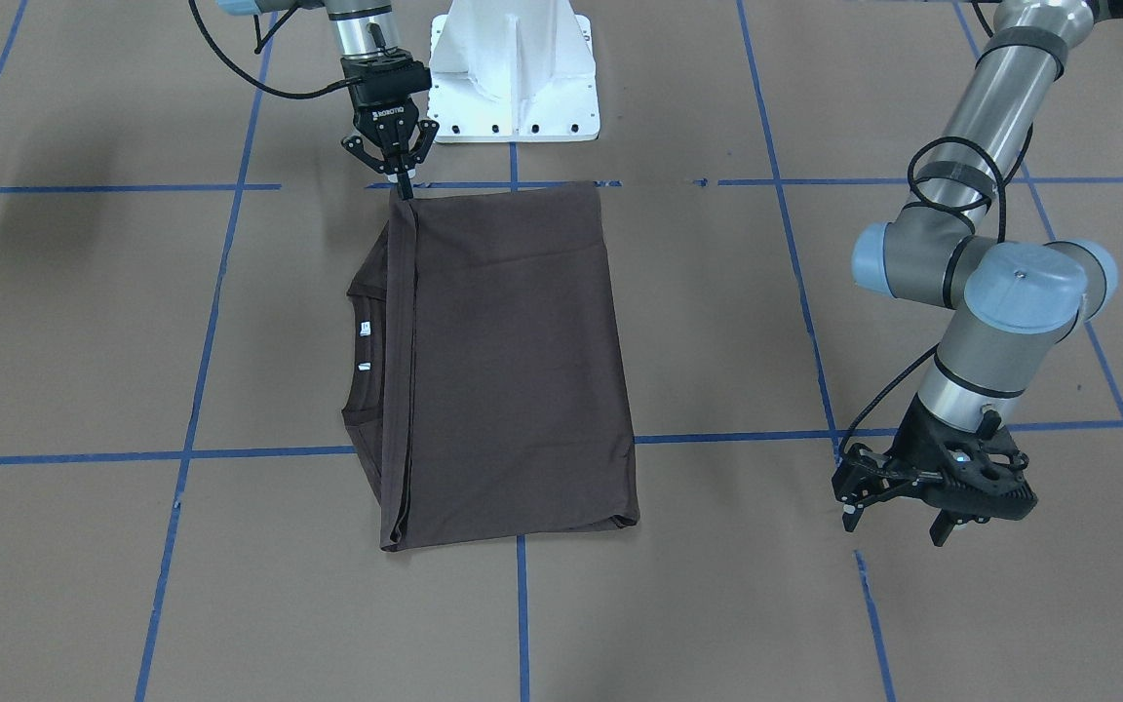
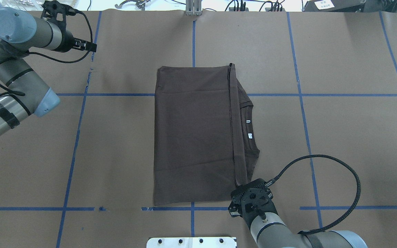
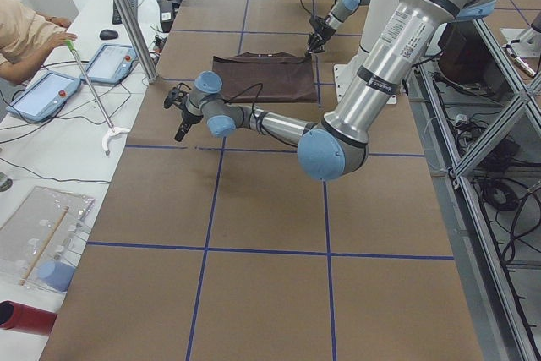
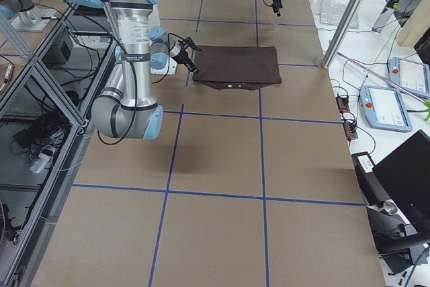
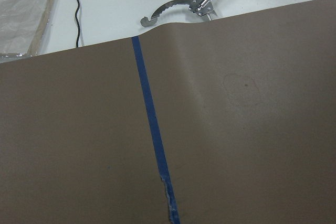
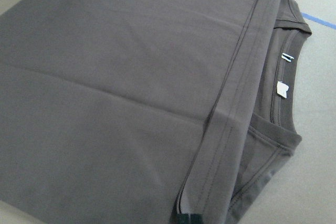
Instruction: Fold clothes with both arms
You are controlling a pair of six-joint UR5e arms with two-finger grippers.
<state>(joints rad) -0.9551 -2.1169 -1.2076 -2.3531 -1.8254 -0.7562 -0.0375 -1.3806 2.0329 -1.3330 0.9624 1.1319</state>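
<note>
The dark brown-grey T-shirt (image 1: pixel 513 370) lies folded into a long rectangle at the table's middle (image 2: pixel 191 137). Its ribbed neck with small white tags (image 2: pixel 249 121) sticks out from under the folded-over hem on the robot's right side. My right gripper (image 1: pixel 404 190) is shut on the hem corner nearest the robot's base, low at the table; the right wrist view shows its fingertips (image 6: pixel 188 219) pinching the hem strip. My left gripper (image 1: pixel 898 522) is open and empty, hovering over bare table far left of the shirt (image 2: pixel 93 48).
The white pedestal base (image 1: pixel 513 78) stands just behind the shirt's near edge. Blue tape lines (image 1: pixel 181 454) grid the brown table cover. A metal grabber tool (image 5: pixel 173 9) lies past the table's far edge. Control tablets (image 3: pixel 42 95) and an operator are on that side.
</note>
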